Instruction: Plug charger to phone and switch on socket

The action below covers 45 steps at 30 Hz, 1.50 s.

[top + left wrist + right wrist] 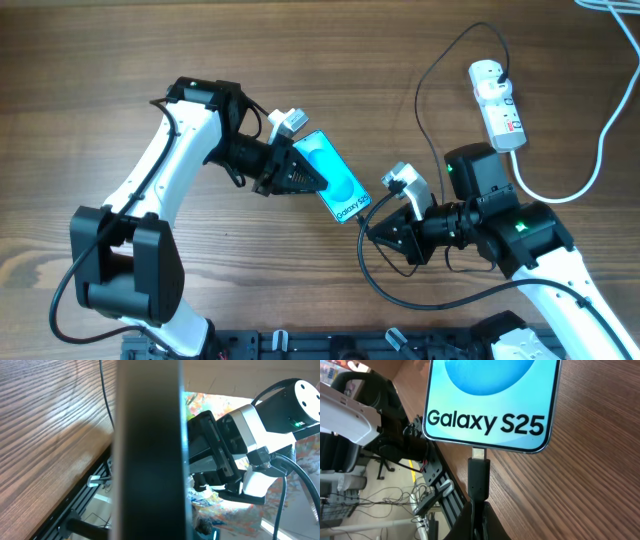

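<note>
My left gripper (303,170) is clamped on the phone (336,182). The screen faces up, and the "Galaxy S25" end points away from my left fingertips toward my other hand. From my left wrist the phone is only a dark slab seen edge-on, right in front of the camera, so that side tells me nothing about the port. The left hand's job here is simply to brace: hold firm and do not let the phone slide back.

My right gripper (380,226) is closed on the black plug body of the charger (478,477). Straight ahead of my right fingertips, the metal tip (479,453) meets the phone's end edge, about centred under the lettering. Bare metal shows between the plug body and the edge, so I judge the plug is not seated. I cannot tell how deep it sits.

To do this well, I push along the plug's own axis, in line with the phone's long side, in small advances. Levering sideways could jam or bend the tip, so if it resists I back off and re-centre. The cable loops beneath my right wrist, and I leave it slack.

The socket (497,105) lies on the table (120,60) well behind my right wrist, with the white adapter (488,74) on its far end. I judge that switching it on is not yet done.
</note>
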### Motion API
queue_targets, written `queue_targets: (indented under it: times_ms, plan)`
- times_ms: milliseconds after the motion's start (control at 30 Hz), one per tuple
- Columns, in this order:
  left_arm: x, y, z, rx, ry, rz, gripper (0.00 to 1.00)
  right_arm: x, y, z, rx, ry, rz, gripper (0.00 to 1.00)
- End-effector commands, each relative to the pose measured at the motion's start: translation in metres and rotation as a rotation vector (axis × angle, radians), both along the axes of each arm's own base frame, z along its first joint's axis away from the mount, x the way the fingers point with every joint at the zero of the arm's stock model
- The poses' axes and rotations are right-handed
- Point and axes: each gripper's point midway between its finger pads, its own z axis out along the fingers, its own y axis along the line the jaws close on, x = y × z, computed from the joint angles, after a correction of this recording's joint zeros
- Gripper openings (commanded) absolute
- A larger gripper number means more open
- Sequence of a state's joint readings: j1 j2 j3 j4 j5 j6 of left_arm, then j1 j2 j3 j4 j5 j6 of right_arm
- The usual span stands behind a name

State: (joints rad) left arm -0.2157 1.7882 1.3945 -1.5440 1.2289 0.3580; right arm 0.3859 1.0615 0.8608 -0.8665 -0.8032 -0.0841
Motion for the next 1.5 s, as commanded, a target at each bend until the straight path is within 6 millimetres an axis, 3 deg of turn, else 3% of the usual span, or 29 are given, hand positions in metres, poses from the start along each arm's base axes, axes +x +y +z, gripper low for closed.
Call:
queue_targets:
  times_ms: [0, 500, 800, 900, 967, 1000, 1033, 1133, 1333, 1433, 1467]
  plan:
    - [0.002, -0.002, 0.008, -0.036, -0.034, -0.001, 0.04, 0.003, 0.002, 0.004, 0.009, -0.044, 0.016, 0.04]
    - [0.002, -0.002, 0.007, -0.037, -0.038, -0.001, 0.04, 0.007, 0.004, 0.016, 0.039, -0.115, 0.014, 0.04]
    - [-0.009, -0.007, -0.006, 0.037, -0.071, -0.076, 0.04, 0.029, 0.014, 0.039, 0.122, -0.206, -0.024, 0.04]
    - [-0.012, -0.016, -0.006, 0.018, -0.097, -0.102, 0.04, 0.033, 0.013, 0.033, 0.101, -0.191, -0.04, 0.04]
    - [-0.01, -0.014, -0.007, 0.022, -0.1, -0.094, 0.04, 0.03, 0.01, 0.028, 0.08, -0.168, -0.051, 0.13]
    - [-0.008, -0.012, -0.007, 0.024, -0.1, -0.087, 0.04, 0.029, 0.01, 0.029, 0.08, -0.151, -0.062, 0.24]
    - [-0.002, -0.009, -0.009, 0.037, -0.092, -0.062, 0.04, 0.025, 0.008, 0.03, 0.079, -0.146, -0.063, 0.45]
    - [0.017, -0.001, -0.014, 0.072, -0.067, 0.017, 0.04, 0.01, 0.001, 0.034, 0.069, -0.146, -0.061, 0.7]
    - [0.017, -0.005, -0.007, 0.03, -0.059, 0.024, 0.04, 0.014, -0.003, 0.006, -0.021, -0.092, -0.055, 0.7]
    - [0.019, -0.007, -0.003, 0.002, -0.059, 0.03, 0.04, 0.015, 0.001, -0.008, -0.029, -0.039, -0.02, 0.55]
    - [0.019, -0.007, -0.003, 0.002, -0.059, 0.031, 0.04, 0.013, 0.004, -0.008, -0.01, -0.033, 0.008, 0.54]
